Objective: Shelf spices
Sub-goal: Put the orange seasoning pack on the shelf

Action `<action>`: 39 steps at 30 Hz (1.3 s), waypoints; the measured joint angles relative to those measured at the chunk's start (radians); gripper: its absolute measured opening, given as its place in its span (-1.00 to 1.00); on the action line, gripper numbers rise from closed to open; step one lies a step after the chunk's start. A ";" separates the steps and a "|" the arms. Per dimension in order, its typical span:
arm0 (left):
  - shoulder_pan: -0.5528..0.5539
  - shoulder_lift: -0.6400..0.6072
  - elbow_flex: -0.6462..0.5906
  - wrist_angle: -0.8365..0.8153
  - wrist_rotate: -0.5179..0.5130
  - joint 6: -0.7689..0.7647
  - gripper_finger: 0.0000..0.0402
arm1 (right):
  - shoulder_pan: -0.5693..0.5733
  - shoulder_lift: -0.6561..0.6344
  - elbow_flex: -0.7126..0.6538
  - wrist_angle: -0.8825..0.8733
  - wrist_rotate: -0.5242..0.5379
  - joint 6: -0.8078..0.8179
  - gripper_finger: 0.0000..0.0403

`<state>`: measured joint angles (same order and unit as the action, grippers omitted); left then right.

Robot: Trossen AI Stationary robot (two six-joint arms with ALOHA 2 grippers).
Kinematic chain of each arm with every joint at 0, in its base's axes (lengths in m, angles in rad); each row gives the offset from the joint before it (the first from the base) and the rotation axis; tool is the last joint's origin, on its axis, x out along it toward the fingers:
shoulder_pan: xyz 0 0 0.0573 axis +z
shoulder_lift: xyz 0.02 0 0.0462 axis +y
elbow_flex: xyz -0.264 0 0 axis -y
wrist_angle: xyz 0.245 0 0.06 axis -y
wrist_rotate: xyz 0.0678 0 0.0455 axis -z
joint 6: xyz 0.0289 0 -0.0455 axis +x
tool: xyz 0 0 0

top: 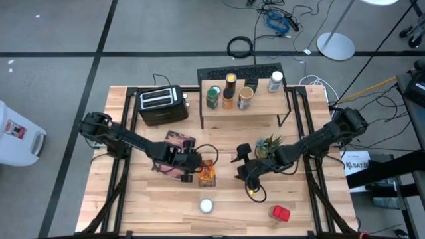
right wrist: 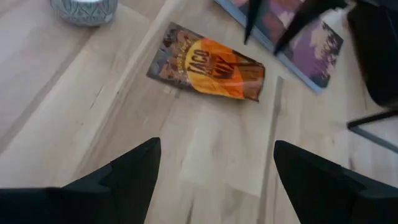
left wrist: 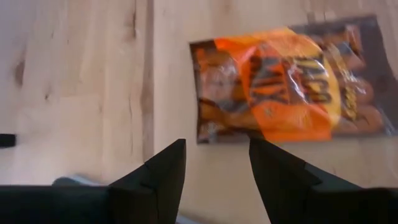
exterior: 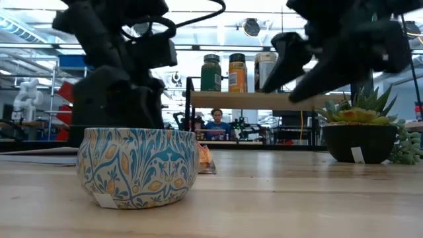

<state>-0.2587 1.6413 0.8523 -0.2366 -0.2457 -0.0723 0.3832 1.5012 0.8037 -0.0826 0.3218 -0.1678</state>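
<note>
1. Left claw point(top: 196, 174) sits low over desk point(top: 133, 206) centre-left, just beside the orange taco-mix packet point(top: 207, 174); fingers apart, nothing between them, released.
2. Left wrist view: packet point(left wrist: 280, 84) lies flat on desk ahead of the two dark fingertips point(left wrist: 168, 163), not touching.
3. Right claw point(top: 247, 178) hovers right of packet, near potted succulent point(top: 267, 145); jaws spread wide, empty. Right wrist view shows packet point(right wrist: 208, 62) further off, flat on wood.
4. Shelf point(top: 246, 103) at desk back, right of black toaster point(top: 159, 104); on top: green-lid jar point(top: 213, 97), orange jar w/ black top point(top: 229, 93), tan-top jar point(top: 246, 97), white-top jar point(top: 275, 81).
5. Still on desk: round patterned tin point(exterior: 137, 165) w/ white lid at front centre, red tin point(top: 281, 212) front right.
6. Reddish book point(top: 174, 149) lies under left arm, beside packet.
7. Low view: person point(exterior: 216, 122) seated in room behind shelf.
</note>
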 joint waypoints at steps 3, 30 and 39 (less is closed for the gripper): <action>0.026 0.000 -0.031 0.083 0.042 0.022 -0.07 | -0.002 0.052 -0.035 0.097 -0.002 -0.053 0.49; 0.084 0.048 -0.059 0.130 0.115 0.001 -0.07 | -0.036 0.505 0.220 0.272 0.154 -0.498 0.47; 0.083 0.090 -0.059 0.220 0.145 -0.002 -0.07 | -0.036 0.509 0.218 0.336 0.151 -0.547 0.47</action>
<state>-0.1761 1.7311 0.7929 -0.0169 -0.1005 -0.0746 0.3470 2.0106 1.0222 0.2531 0.4733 -0.7147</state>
